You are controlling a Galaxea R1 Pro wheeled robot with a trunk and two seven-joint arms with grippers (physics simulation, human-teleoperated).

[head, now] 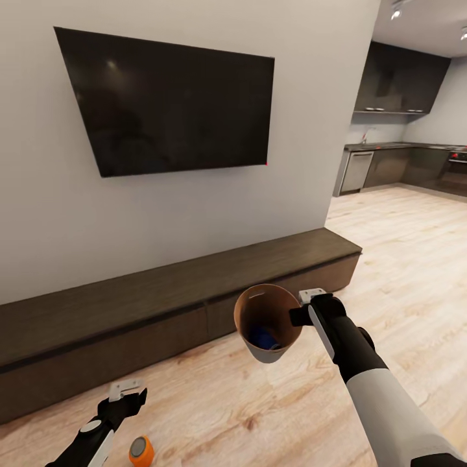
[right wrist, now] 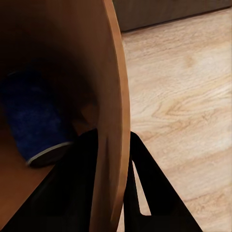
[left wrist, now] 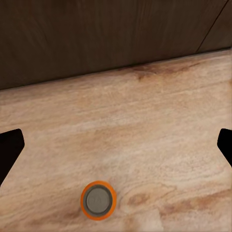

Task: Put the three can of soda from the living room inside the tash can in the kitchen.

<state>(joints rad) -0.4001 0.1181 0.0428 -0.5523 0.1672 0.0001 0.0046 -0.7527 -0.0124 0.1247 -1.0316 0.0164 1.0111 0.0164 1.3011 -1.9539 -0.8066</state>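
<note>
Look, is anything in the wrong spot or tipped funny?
Yes. An orange soda can stands on the floor by the left claw, and the right claw holds the trash can tilted, a blue can inside.

Right claw (right wrist: 113,159): dark fingers (right wrist: 154,193) pinch the rim wall of the tash can (right wrist: 113,87), one inside, one outside. Interior orange-brown. Dark blue can of soda (right wrist: 29,118) lies tilted inside, pale rim edge visible. Pale plank floor (right wrist: 183,96) beyond; dark cabinet base (right wrist: 169,12) at far edge.
</note>
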